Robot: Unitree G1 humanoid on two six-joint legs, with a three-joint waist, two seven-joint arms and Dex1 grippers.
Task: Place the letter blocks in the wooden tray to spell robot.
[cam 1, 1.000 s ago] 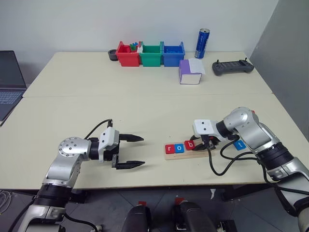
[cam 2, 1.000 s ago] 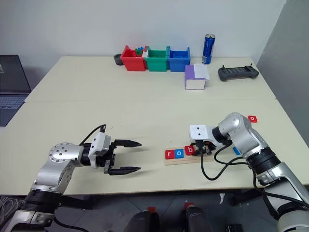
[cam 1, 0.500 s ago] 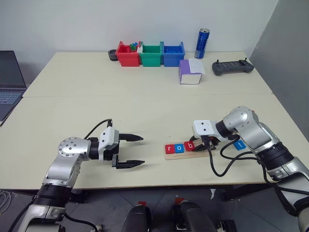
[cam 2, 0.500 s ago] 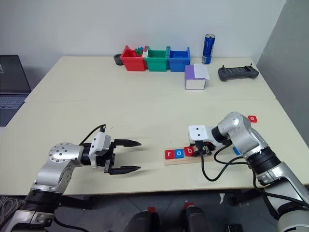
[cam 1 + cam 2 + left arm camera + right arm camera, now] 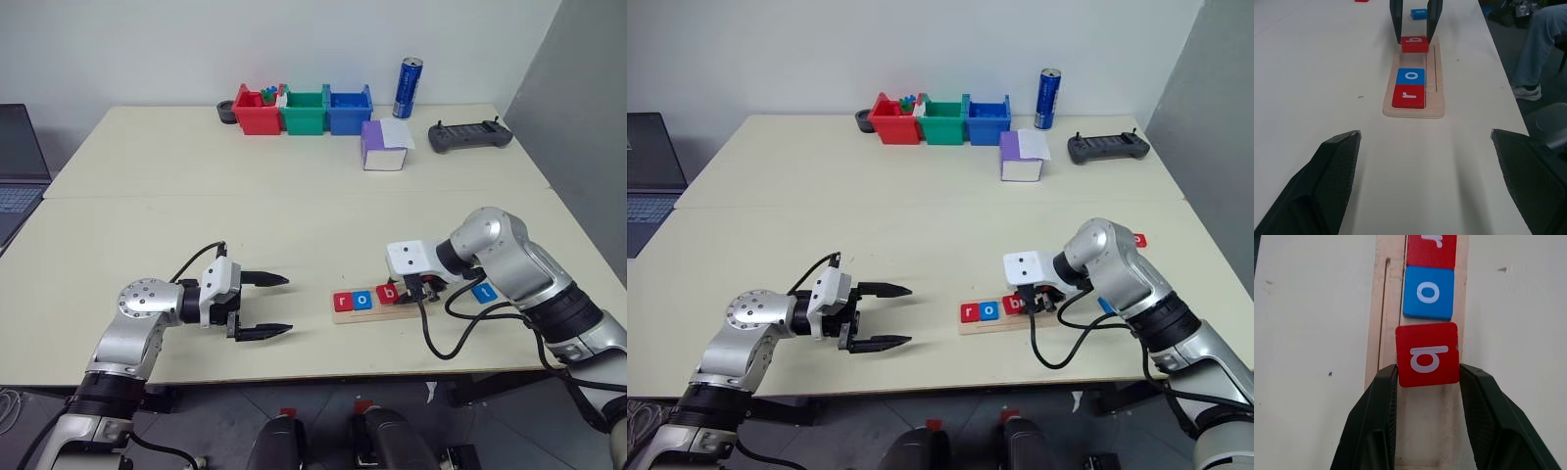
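Note:
The wooden tray [image 5: 392,314] lies near the table's front edge, right of centre. A red "r" block [image 5: 343,302] and a blue "o" block [image 5: 363,299] sit at its left end. My right gripper [image 5: 1427,369] is shut on a red "b" block [image 5: 1427,355], held just past the blue "o" and a little above the tray [image 5: 1425,431]. A blue "t" block [image 5: 483,291] lies on the table to the right of the tray, and a red block [image 5: 1139,238] lies farther back right. My left gripper [image 5: 288,305] is open and empty, left of the tray and pointing at it.
Red [image 5: 257,111], green [image 5: 306,111] and blue [image 5: 350,109] bins stand at the back, with a blue can [image 5: 407,88], a purple and white box [image 5: 383,145] and a black controller [image 5: 470,136]. A laptop [image 5: 15,176] sits far left. A person's leg [image 5: 1540,44] shows beyond the table's edge.
My right arm's elbow has lifted slightly and its wrist has tilted a little; the red "b" block stays over the same spot on the tray. The left arm has not moved.

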